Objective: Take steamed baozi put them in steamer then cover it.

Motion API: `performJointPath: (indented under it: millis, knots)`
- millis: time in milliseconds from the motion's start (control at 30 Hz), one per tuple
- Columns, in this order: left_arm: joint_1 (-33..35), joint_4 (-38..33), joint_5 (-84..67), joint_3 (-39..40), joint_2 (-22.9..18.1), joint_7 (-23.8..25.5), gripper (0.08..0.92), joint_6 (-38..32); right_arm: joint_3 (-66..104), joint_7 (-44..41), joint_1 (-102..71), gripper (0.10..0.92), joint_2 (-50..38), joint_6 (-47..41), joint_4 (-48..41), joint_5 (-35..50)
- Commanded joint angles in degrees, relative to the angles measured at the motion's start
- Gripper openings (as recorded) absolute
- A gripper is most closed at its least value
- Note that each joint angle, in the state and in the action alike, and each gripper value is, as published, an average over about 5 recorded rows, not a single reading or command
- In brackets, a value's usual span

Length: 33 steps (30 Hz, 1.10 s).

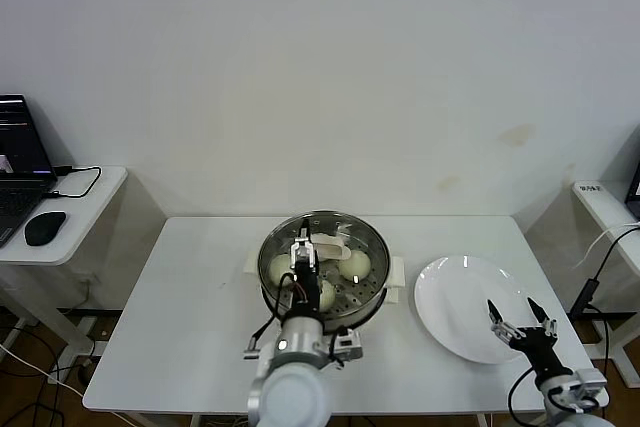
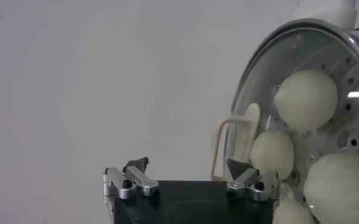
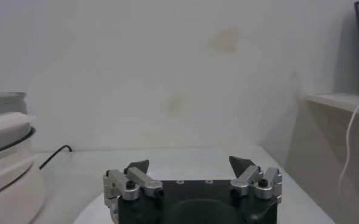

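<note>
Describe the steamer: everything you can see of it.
The steamer is a round, shiny steel pot on a cream-white base with side handles, standing upright at the middle of the white table, left of the white plate. Its clear glass cover, metal-rimmed with a cream-white handle, is on. Through it show the perforated tray and the cream-white baozi, four by the left wrist view. The open left gripper is above the cover, touching nothing visibly.
</note>
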Motion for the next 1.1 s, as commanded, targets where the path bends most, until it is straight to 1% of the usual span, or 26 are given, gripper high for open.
performJointPath:
  millis: [33,100,167,267,333,433,567,667,767,833,933,1100]
  knots:
    - [7.41,-15.25,-24.36,-14.91,8.52,-5.85,0.823,-4.24,-1.3,2.29,-2.94,0.823,-0.77,-3.92,6.92,-0.15]
    - [9.74,-15.68,-35.63,-21.47,10.04,-10.15,0.823,-6.21,-2.52,3.42,-3.6,0.823,-1.29,-5.53,9.19,0.05]
    - [12.2,-14.74,-46.74,-28.17,10.64,-14.45,0.823,-9.19,-3.98,4.51,-3.91,0.823,-1.89,-6.91,11.03,0.21]
    - [15.99,-12.1,-62.36,-36.38,10.67,-18.47,0.823,-14.85,-6.19,6.13,-3.93,0.823,-2.9,-8.09,12.45,0.17]
    - [18.53,-9.61,-71.25,-39.78,10.56,-20.86,0.823,-19.14,-7.49,6.95,-3.93,0.823,-3.59,-8.12,12.83,0.11]
    - [22.36,-6.19,-78.52,-42.59,9.93,-23.26,0.823,-25.29,-9.23,7.78,-4.28,0.823,-4.75,-7.71,13.34,0.04]
    - [27.57,-3.76,-80.66,-43.38,8.79,-24.29,0.823,-30.08,-10.52,8.37,-5.41,0.823,-6.03,-7.23,14.7,-0.18]
    - [31.66,-3.07,-81.2,-42.58,8.0,-25.15,0.823,-30.92,-10.24,8.24,-6.69,0.823,-6.58,-6.43,16.05,-0.34]
    - [34.9,-2.83,-80.89,-42.03,7.2,-25.4,0.823,-30.1,-9.06,8.16,-9.24,0.823,-7.18,-7.84,18.46,-0.61]
    - [36.23,-3.23,-80.88,-42.35,6.62,-24.61,0.823,-28.81,-8.72,8.64,-10.91,0.823,-7.66,-9.19,20.01,-0.27]
    - [37.19,-4.77,-81.9,-42.92,5.96,-23.34,0.823,-26.81,-8.53,9.14,-11.87,0.823,-8.12,-9.72,20.84,0.38]
    - [37.73,-7.11,-84.55,-43.05,5.47,-23.0,0.823,-25.11,-7.63,9.78,-11.29,0.823,-7.32,-10.12,20.39,0.58]
